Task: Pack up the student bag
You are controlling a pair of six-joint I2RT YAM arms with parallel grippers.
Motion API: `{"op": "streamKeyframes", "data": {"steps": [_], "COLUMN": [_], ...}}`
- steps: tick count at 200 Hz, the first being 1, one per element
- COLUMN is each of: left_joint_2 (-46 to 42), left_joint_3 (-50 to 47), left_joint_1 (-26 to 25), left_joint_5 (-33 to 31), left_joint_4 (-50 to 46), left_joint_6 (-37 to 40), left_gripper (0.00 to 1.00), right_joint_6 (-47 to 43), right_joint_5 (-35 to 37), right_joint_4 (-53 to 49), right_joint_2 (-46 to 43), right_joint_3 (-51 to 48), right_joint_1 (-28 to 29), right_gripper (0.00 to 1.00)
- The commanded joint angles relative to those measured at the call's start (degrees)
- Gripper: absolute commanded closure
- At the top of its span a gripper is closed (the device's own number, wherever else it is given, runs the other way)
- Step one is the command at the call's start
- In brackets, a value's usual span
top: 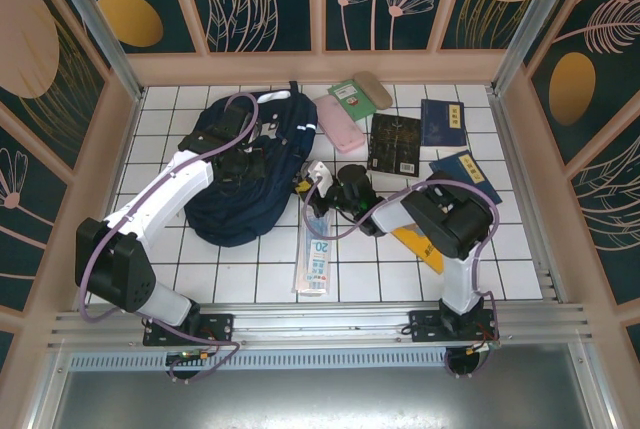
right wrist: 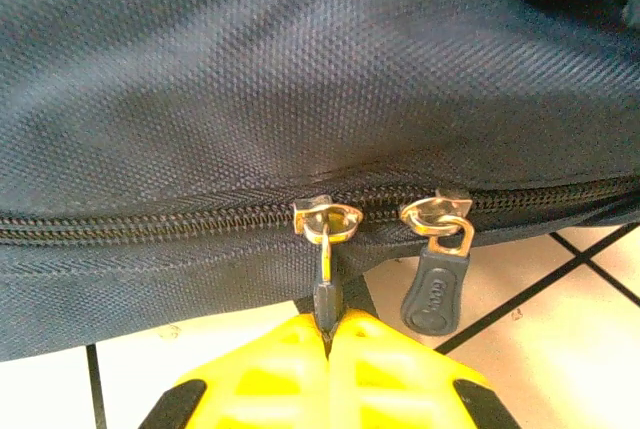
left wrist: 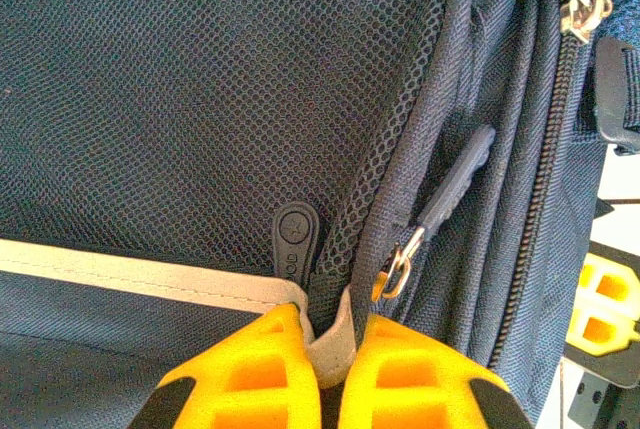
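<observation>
Navy student bag (top: 240, 214) lay at the desk's (top: 380, 279) nine o'clock, left gripper (left wrist: 322, 334) clamped on what looked like its pale reflective stripe (left wrist: 120, 269), right gripper (right wrist: 328, 324) closed on a zipper pull (right wrist: 326, 284) at three o'clock

Bright, even light from above; soft shadows beside the student bag (top: 245, 214); close-ups sharp, white tiles (right wrist: 560, 349) at lower right glare mildly.

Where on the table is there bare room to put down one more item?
Bare tiles lie at the front edge between the student bag and the long flat pack, in the far-left corner beside the bag, and at the near right between the right arm and the side rail. The far right is crowded with books and pencil cases.
</observation>
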Motion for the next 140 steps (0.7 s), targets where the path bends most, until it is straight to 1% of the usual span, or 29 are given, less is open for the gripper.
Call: {"op": "streamKeyframes", "data": {"steps": [1,39,103,140], "left_joint_2": [0.31,2.89,5.4,6.2], "left_joint_3": [2.42,4.8,6.44,6.75], "left_joint_1": [-0.17,-0.13,0.25,0.54], "left_joint_5": [2.06,3.54,6.58,8.31], "left_joint_4": [5.31,6.3,9.46,11.02], "left_joint_6": [-1.69,-3.66,-8.32,-10.82], "left_gripper": [1.0,1.0,1.0,1.0], "right_joint_6": [-2.04,-4.98,-6.3,-5.6], "right_joint_5": [0.21,2.18,2.93,4.58], "right_joint_4": [-3.88,-10.97,-20.85,-23.63], "right_joint_2": [-5.07,-8.75,-11.74,-11.86], "right_joint_3": [-0.44,-0.14,2.45,3.99], "right_joint_1": [0.54,3.18,7.93,11.78], "right_gripper": [1.0,1.0,1.0,1.0]}}
